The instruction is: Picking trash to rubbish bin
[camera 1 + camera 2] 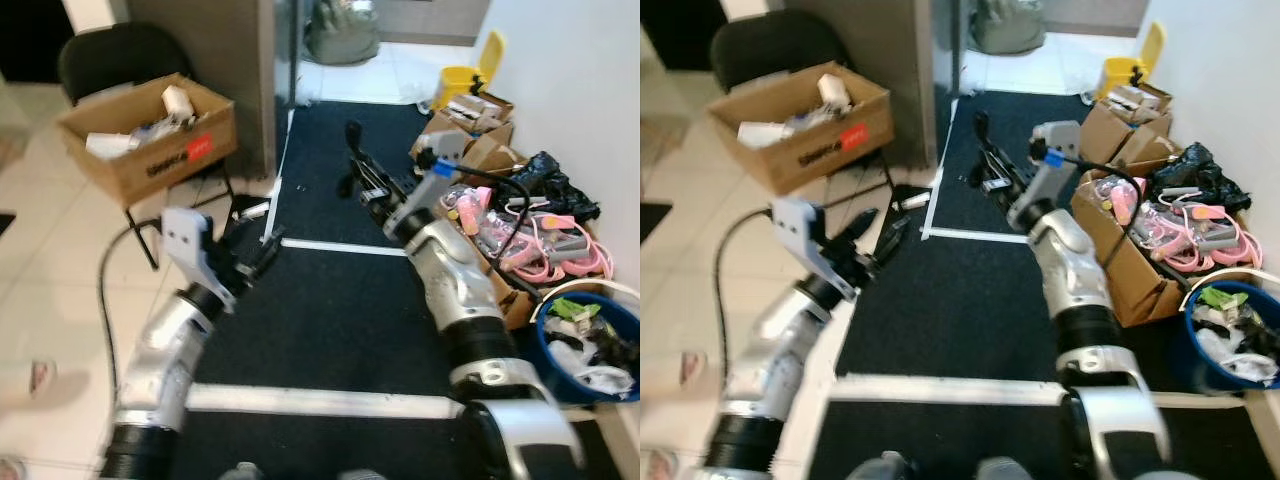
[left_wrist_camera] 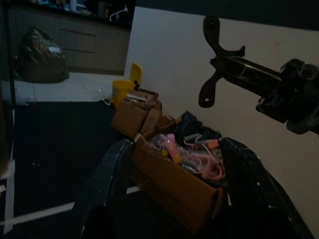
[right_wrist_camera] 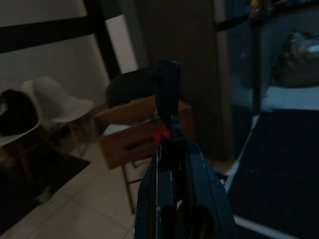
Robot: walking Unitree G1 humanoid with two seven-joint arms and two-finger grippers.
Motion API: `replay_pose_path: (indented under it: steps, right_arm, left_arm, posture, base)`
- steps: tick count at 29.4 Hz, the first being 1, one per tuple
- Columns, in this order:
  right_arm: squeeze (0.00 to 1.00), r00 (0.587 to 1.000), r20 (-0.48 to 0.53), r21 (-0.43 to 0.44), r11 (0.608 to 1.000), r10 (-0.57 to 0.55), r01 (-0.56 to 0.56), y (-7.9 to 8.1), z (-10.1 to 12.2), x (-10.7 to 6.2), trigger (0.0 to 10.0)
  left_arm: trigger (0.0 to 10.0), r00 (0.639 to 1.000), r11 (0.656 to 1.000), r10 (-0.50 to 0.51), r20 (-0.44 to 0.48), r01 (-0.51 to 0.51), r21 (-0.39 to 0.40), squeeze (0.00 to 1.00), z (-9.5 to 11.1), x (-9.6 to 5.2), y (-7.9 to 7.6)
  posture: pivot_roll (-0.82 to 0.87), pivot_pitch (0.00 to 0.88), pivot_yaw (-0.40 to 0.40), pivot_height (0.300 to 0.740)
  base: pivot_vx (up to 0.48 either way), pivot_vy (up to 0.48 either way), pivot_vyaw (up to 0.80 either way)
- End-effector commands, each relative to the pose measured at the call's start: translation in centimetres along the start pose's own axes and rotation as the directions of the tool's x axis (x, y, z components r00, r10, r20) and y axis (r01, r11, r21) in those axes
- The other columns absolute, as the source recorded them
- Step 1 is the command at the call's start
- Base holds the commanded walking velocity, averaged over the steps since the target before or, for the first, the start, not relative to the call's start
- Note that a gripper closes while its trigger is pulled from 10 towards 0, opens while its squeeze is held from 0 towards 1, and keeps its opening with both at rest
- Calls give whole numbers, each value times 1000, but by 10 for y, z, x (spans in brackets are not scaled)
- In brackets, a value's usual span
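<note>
Black carpet [image 1: 330, 310] lies under both raised arms: left gripper [image 1: 262, 252] apart, right gripper [image 1: 352, 160] together.

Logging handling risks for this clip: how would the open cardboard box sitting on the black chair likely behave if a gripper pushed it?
The cardboard box overhangs the black chair seat, so a push could probably tip it off. It holds several white boxes and packets under open flaps, but it is likely light and would slide easily. Its walls would probably flex rather than resist.
</note>
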State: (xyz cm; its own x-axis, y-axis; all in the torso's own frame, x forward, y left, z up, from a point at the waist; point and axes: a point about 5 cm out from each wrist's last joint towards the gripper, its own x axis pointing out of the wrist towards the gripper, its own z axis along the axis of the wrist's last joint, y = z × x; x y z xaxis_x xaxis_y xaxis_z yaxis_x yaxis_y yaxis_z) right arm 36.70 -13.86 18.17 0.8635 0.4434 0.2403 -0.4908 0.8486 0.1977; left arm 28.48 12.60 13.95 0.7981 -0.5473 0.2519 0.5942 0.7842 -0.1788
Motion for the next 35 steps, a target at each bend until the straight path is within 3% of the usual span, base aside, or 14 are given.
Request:
replay_pose_path:
  steps: [1, 26, 35]
  right_arm:
    - [0, 1000, -20, 16, 1000, 21, -21, 9, -6, 5, 10000]
    - [0, 999, -19, -2, 999, 39, -39, 10, -5, 5, 10000]
    - [0, 999, -25, -11, 999, 42, -42, 11, -6, 5, 10000]
  left_arm:
    - [10000, 1000, 1000, 15, 4, -15, 7, 0, 3, -1, 5]
    - [10000, 1000, 1000, 3, 8, -4, 9, 0, 5, -1, 5]
    - [10000, 1000, 1000, -3, 7, 3, 11, 0, 5, -1, 4]
  posture:
    - [-84, 0, -36, 740]
    - [-84, 0, -35, 740]
    - [-81, 0, -34, 740]
  base:
    - [454, 0, 0]
    - [460, 0, 0]
    - [460, 0, 587]
